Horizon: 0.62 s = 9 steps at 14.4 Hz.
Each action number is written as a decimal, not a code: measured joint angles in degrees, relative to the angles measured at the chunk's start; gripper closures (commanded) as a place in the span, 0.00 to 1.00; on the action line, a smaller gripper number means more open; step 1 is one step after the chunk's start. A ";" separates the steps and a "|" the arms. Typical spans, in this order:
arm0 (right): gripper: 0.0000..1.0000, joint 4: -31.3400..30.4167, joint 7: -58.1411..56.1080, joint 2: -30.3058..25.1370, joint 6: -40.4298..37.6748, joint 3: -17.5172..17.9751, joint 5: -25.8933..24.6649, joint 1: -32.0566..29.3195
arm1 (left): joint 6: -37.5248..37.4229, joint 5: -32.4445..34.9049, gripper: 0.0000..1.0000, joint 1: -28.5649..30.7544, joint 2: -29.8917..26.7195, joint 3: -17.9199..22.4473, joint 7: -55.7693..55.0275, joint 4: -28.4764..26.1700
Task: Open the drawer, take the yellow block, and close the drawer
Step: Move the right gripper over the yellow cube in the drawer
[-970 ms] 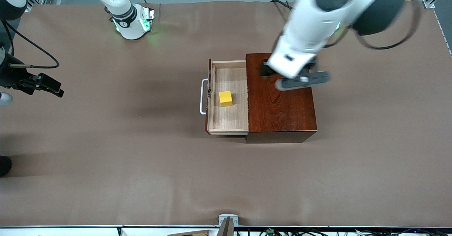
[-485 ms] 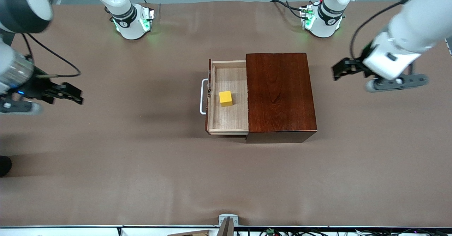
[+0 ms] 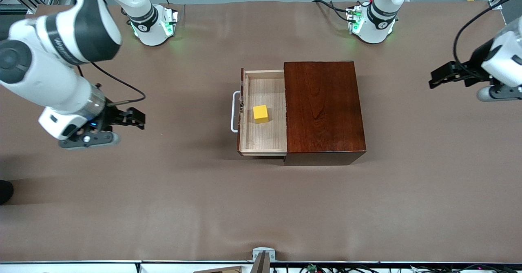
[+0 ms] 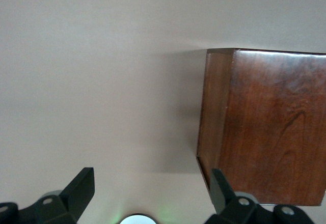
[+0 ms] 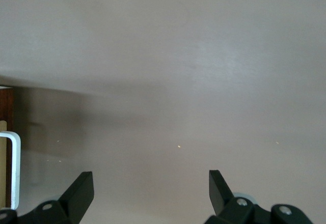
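Drawer (image 3: 263, 114) stands pulled out of the mahogany box (image 3: 322, 107), white handle (image 3: 234, 112) toward my right arm's end of the table. Yellow block (image 3: 261, 114) sits on the drawer floor, mid-tray. My right gripper (image 3: 134, 118) hangs over bare table well apart from the handle, fingers spread, empty. My left gripper (image 3: 442, 76) hangs over the table beside the box, fingers spread, empty.

So there's 1 wooden box (image 3: 324, 112) with 1 drawer (image 3: 264, 114) pulled out of it, and that drawer has 1 white handle (image 3: 234, 112). Inside sits 1 yellow block (image 3: 261, 114). Then 2 arms, so 2 grippers: 1 left gripper (image 3: 435, 79) and 1 right gripper (image 3: 136, 118).
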 measured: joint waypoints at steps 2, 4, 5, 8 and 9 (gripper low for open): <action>0.00 0.04 -0.01 1.21 0.94 0.11 0.00 2.64 | 0.09 0.00 0.00 0.05 0.00 0.49 0.79 -0.15; 0.00 0.17 -1.42 1.47 1.05 0.41 0.01 5.07 | 0.51 0.00 0.00 0.00 0.00 0.35 0.79 -0.26; 0.00 0.47 -2.85 1.46 1.10 0.53 0.02 6.57 | 0.68 0.00 0.00 -0.01 0.00 0.32 0.79 -0.30; 0.00 1.42 -7.21 1.49 1.32 0.74 0.05 12.05 | 0.88 0.00 0.00 0.00 -0.01 0.36 0.79 -0.35; 0.00 1.40 -8.07 1.60 2.08 0.79 0.05 14.13 | 0.90 0.00 0.00 0.00 -0.01 0.37 0.79 -0.37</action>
